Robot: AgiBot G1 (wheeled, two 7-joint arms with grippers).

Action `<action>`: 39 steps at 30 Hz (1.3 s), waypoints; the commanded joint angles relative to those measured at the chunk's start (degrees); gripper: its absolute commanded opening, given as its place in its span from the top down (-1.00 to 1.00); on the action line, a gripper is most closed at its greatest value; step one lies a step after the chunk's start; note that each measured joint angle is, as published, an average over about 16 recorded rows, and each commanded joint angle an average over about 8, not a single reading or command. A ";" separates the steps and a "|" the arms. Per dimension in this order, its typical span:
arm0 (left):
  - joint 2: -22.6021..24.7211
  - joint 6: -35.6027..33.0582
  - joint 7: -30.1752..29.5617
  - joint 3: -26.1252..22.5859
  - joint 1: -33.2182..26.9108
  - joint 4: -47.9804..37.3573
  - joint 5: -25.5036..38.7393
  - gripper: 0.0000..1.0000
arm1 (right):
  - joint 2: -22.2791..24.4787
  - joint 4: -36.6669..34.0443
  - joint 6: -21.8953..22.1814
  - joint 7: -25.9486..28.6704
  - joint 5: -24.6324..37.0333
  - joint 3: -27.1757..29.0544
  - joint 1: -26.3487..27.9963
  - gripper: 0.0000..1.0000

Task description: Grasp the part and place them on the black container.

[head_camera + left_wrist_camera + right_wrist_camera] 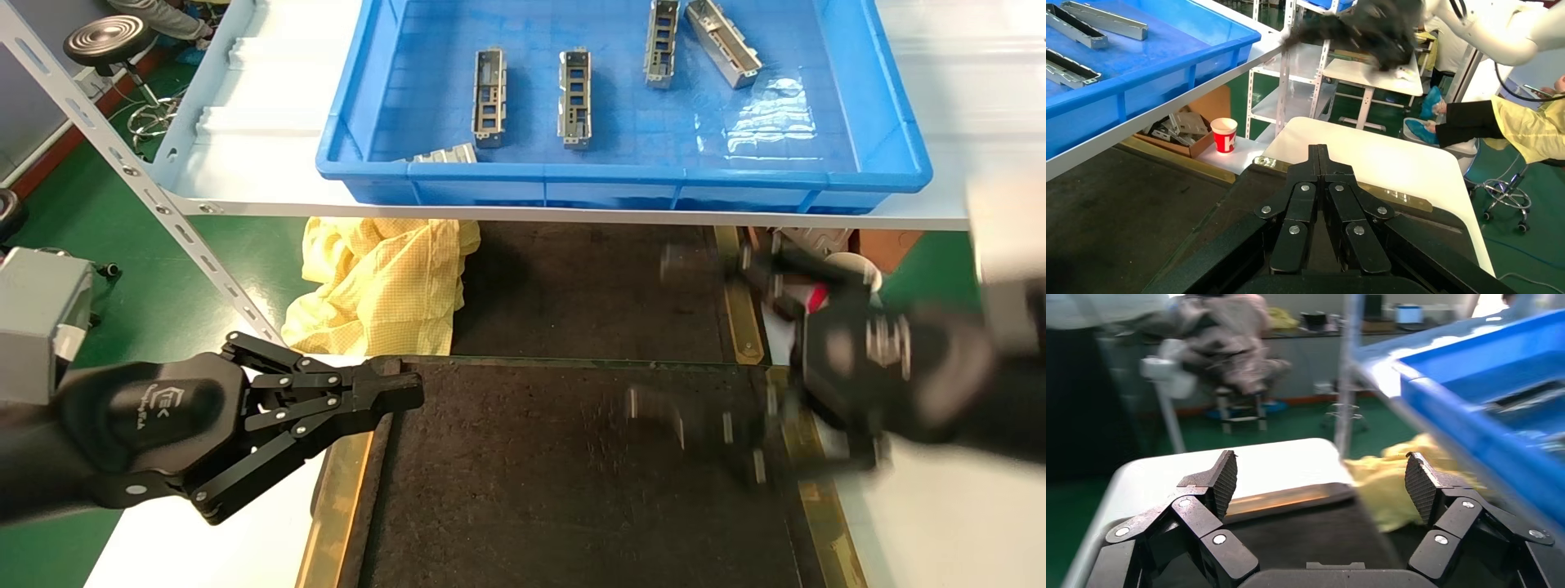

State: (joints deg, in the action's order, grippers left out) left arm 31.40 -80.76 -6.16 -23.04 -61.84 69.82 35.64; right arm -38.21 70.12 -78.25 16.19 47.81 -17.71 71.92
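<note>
Silver-grey parts lie in the upper-centre crate, long axes top-to-bottom; right tool (spread wide, empty) sits below-right, nearer than the clenched left tool.

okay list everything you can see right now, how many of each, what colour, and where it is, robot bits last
parts: five in view, silver-grey, in the blue crate; one half hidden by the front wall
blue crate: one, blue, on the white shelf
white shelf: one, white, above the trays
black container: one, black with brass-coloured side strips, in front of the robot; no part on it
second black tray: one, black, beyond it under the shelf
cloth: one, yellow, beside that tray
paper cup: one, red and white, under the shelf
cardboard box: one, brown, beside the cup, holding metal pieces
left gripper: one, black, shut, at the container's left edge
right gripper: one, black, open, empty, over the container's right side
</note>
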 commanded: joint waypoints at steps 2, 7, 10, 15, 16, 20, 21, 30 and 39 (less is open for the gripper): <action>0.00 0.00 0.00 0.00 0.00 0.00 0.00 1.00 | -1.74 -1.54 2.84 2.92 2.28 -0.97 4.42 -1.00; 0.00 0.00 0.00 0.00 0.00 0.00 0.00 1.00 | -5.24 -7.45 6.82 6.94 8.53 -3.96 12.37 -1.00; 0.00 0.00 0.00 0.00 0.00 0.00 0.00 1.00 | -7.42 -11.33 8.76 8.88 12.91 -6.03 17.37 -1.00; 0.00 0.00 0.00 0.00 0.00 0.00 0.00 1.00 | -11.65 -18.69 10.69 11.05 20.06 -9.65 25.96 -1.00; 0.00 0.00 0.00 0.00 0.00 0.00 0.00 1.00 | -12.65 -20.39 10.94 11.34 21.43 -10.39 27.68 -1.00; 0.00 0.00 0.00 0.00 0.00 0.00 0.00 1.00 | -16.79 -27.75 12.10 11.96 26.61 -13.23 33.97 -1.00; 0.00 0.00 0.00 0.00 0.00 0.00 0.00 1.00 | -17.78 -29.61 12.40 11.98 27.74 -13.85 35.32 -1.00; 0.00 0.00 0.00 0.00 0.00 0.00 0.00 1.00 | -26.44 -46.89 15.99 11.63 34.78 -17.91 44.00 -1.00; 0.00 0.00 0.00 0.00 0.00 0.00 0.00 1.00 | -33.54 -60.00 22.30 10.04 38.84 -20.24 48.15 -1.00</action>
State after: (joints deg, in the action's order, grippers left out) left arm 31.40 -80.76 -6.16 -23.04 -61.84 69.82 35.64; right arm -71.43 10.76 -56.00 26.58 86.13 -37.62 119.80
